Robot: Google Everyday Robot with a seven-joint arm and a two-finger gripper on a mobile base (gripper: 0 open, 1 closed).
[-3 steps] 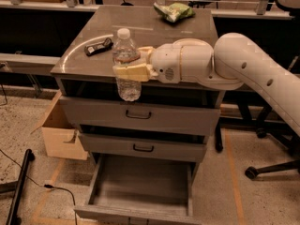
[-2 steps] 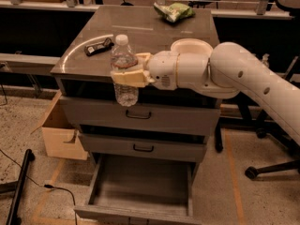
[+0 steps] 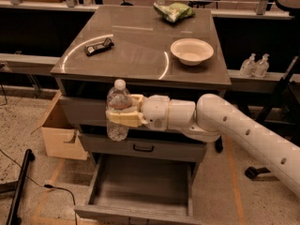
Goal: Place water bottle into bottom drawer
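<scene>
**Bottle in my gripper, in front of the cabinet and above the open bottom drawer**

At the far left, an open cardboard box (image 3: 58,136) sits on the speckled floor against the side of the cabinet, with a dark pole (image 3: 19,184) lying on the floor nearer the camera. On the left part of the desk (image 3: 140,60) lies a small black device (image 3: 98,46), on its own and well apart from everything else up there.

Just right of that, but lower down and off the desk, is the water bottle (image 3: 119,99). It stands upright in the air in front of the cabinet's upper drawer fronts, white cap at the top. My gripper (image 3: 115,116) is clamped around its middle, one pale finger on each side of the ribbed body, so the bottle hangs in my grasp and touches no surface. Below it, the bottom drawer (image 3: 140,189) is pulled out, its grey inside bare. The bottle is above the drawer's left part, not in it. The middle drawer (image 3: 154,149), with its black handle, is closed.

Further right on the desk, a green bag (image 3: 174,11) lies at the back edge and a white bowl (image 3: 191,51) sits nearer the front. My white arm (image 3: 234,125) reaches in from the right. Beyond it, two small pump bottles (image 3: 255,65) stand side by side on a ledge.
</scene>
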